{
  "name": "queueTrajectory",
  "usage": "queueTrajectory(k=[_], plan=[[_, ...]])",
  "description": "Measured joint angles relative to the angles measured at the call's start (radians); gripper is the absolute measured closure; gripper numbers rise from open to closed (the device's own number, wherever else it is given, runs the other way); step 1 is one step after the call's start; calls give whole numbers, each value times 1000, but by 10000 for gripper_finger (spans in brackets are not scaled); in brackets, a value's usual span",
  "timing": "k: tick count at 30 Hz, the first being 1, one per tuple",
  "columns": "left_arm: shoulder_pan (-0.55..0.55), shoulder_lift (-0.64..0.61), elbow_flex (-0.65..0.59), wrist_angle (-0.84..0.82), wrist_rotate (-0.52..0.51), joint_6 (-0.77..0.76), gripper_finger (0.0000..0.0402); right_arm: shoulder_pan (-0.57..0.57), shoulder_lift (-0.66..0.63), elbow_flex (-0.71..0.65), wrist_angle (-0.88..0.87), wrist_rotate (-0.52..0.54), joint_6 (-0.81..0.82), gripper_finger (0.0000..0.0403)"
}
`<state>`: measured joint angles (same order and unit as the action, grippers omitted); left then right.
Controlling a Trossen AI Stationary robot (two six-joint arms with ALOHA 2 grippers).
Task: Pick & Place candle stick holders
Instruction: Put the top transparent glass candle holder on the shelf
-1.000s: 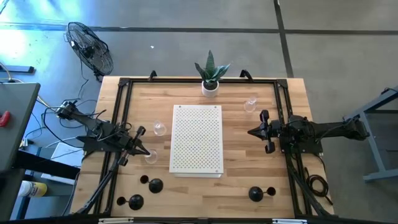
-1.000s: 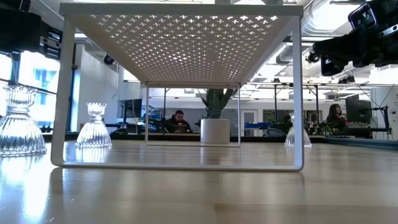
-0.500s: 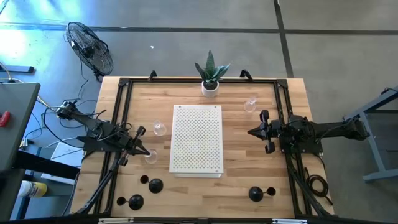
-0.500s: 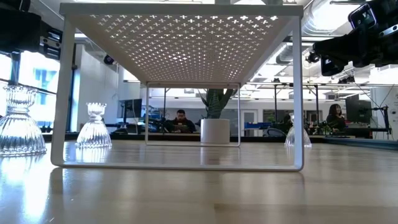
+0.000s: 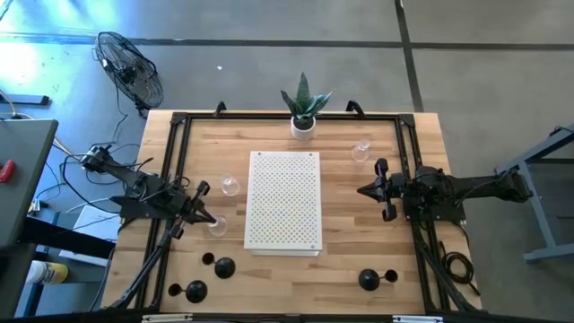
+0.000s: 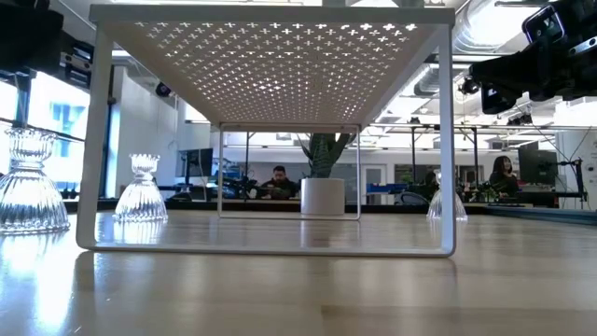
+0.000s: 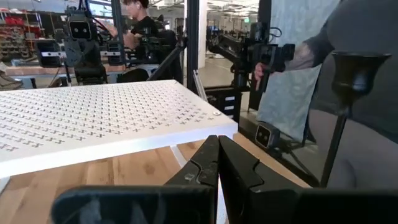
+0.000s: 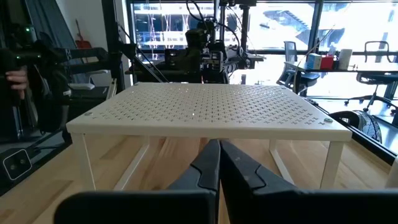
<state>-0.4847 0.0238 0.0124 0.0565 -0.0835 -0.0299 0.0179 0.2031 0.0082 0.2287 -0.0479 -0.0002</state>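
Left gripper (image 5: 213,221): my fingers are pressed together, holding nothing; it hangs at the table's left side, tips toward the rack.
Right gripper (image 5: 361,190): my fingers are together, empty; it hangs at the table's right side, tips toward the rack.
Rack (image 5: 284,201): white perforated shelf on thin legs, mid-table, between my two grippers; it fills the middle of both wrist views.
Glass holder 1 (image 5: 230,187): clear, upright, just left of the rack, near my left gripper.
Glass holder 2 (image 5: 217,226): clear, directly under my left fingertips in the high view; I cannot tell if they touch.
Glass holder 3 (image 5: 361,150): clear, upright, right of the rack toward the far edge, apart from my right gripper.
Black holder 1 (image 5: 222,266): standing upright near the front edge, left of the rack.
Black holder 2 (image 5: 194,290): standing upright at the front left corner.
Black holder 3 (image 5: 369,280): standing upright near the front edge, right of the rack.
Plant (image 5: 304,106): green leaves in a white pot, far edge, behind the rack.
Table (image 5: 341,260): light wood, black frame rails along its sides.
Fan (image 5: 130,68): on the floor beyond the far left corner.
Person (image 6: 277,180): seated in the room behind, seen under the rack.
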Motion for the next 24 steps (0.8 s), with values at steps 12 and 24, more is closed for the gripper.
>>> queueTrajectory(k=[12,24], plan=[[0,0,0,12,-200,-2,401,0,0,0,114,22,156,402],[0,1,46,227,-397,-261,401,0,0,77,304,41,286,402]])
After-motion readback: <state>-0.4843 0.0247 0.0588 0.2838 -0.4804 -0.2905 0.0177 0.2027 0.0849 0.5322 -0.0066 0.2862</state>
